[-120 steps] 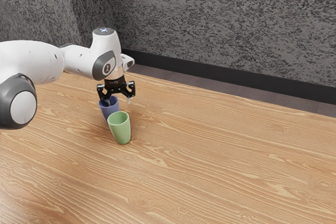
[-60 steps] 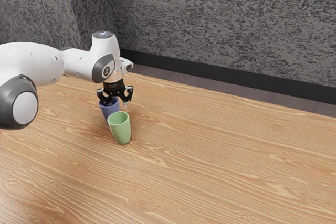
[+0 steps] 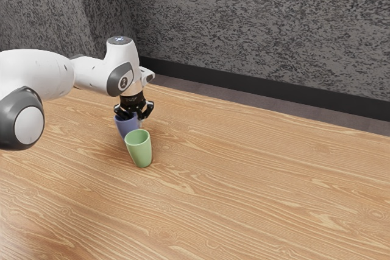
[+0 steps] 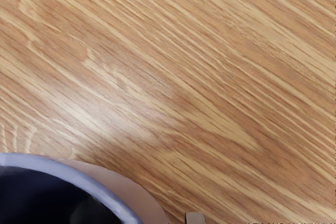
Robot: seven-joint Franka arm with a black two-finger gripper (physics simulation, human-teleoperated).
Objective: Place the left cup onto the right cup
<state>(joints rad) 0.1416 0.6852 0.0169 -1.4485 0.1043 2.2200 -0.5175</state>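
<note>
A blue cup (image 3: pixel 126 126) stands on the wooden table (image 3: pixel 256 175), at the exterior view's left of the pair. Standing clear of it on the near right is a green cup (image 3: pixel 139 147), also upright. My black gripper (image 3: pixel 133 115) is down at the blue cup's rim, its fingers drawn in on the cup's wall on the side toward the green cup. In the wrist view the blue cup's rim and dark inside (image 4: pixel 58 192) lie right under my hand, with one fingertip (image 4: pixel 195 217) just outside the wall.
Behind the table runs a dark baseboard (image 3: pixel 274 89) under a speckled grey wall (image 3: pixel 256 22). Bare wood stretches to the exterior view's right of the cups.
My hand has come down from just above the blue cup to its rim, and the fingers have narrowed from wide open. Neither cup has moved.
</note>
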